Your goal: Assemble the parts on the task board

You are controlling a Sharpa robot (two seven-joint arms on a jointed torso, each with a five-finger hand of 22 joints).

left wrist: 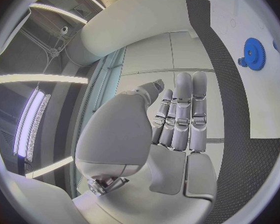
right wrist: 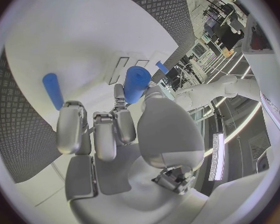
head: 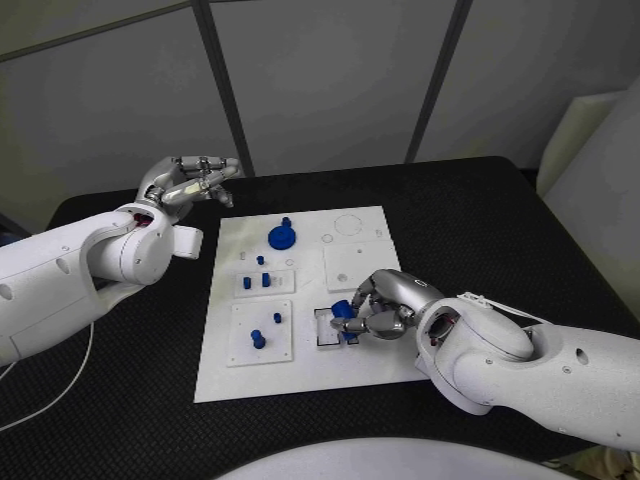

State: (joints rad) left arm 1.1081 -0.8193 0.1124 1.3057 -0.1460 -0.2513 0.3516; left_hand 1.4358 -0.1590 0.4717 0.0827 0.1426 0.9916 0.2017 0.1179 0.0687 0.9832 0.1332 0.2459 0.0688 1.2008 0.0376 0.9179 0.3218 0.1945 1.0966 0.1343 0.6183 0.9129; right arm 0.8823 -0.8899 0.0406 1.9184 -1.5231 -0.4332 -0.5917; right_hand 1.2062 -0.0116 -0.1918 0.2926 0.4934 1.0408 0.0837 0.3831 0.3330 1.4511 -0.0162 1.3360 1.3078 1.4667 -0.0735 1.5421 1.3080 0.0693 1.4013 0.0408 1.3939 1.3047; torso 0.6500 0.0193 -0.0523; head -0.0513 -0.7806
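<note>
The white task board point(head: 299, 375) lies in the middle of the black table. My right hand point(head: 382, 303) hangs over the board's near right part, by a square recess point(head: 329, 330), and pinches a blue cylinder part point(head: 346, 314) between thumb and fingers. In the right wrist view the blue cylinder part point(right wrist: 135, 83) sits at the fingertips of that hand point(right wrist: 127, 134), and a blue peg point(right wrist: 53, 90) lies on the board point(right wrist: 84, 40) beside it. A blue gear point(head: 281, 237) stands near the far edge. My left hand point(head: 190, 180) is raised beyond the board's far left corner, fingers apart, holding nothing.
Small blue pegs stand on two white sub-plates on the board's left side point(head: 261, 282) point(head: 260, 338). In the left wrist view the blue gear point(left wrist: 255, 54) sits on the board point(left wrist: 264, 99), well away from my left hand point(left wrist: 174, 129). Black table surrounds the board on all sides.
</note>
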